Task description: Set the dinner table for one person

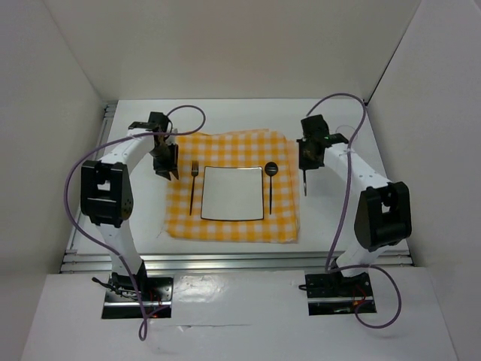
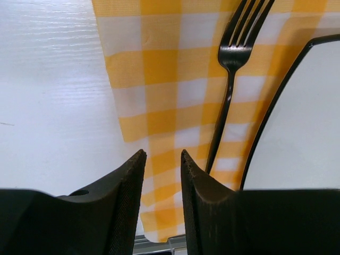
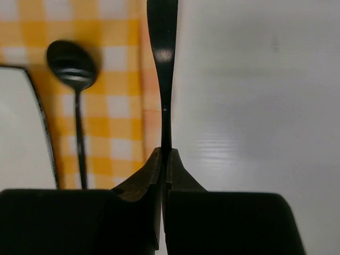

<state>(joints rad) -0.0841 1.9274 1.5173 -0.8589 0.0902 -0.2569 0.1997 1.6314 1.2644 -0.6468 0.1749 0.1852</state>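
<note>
Logged desk [image 1: 240, 116] filling the middle of the top view, long axis running 9 to 3 o'clock, aluminium rail [image 1: 240, 261] along the 6 o'clock edge. Noted centre of it covered by a yellow-and-white checked cloth [image 1: 285, 218]; side edges partly masked by both arms.

On the cloth: white square plate [image 1: 233, 192] at centre, black fork [image 1: 193, 188] just beside it at 9 o'clock, black spoon [image 1: 270, 184] just beside it at 3 o'clock, both lying 12 to 6.

Left gripper [image 2: 161, 156]: slightly spread, nothing between the fingers, over the cloth's 9 o'clock edge near the fork. Fork tines cut off by the top of the left wrist view; plate cut off at its right side.

Right gripper [image 3: 165, 151]: pressed together, pinching a slim black utensil [image 3: 162, 53] over bare desk just off the cloth's 3 o'clock edge. Gripped end hidden between the fingers, other end cut off in the right wrist view; cannot tell what kind of utensil.
</note>
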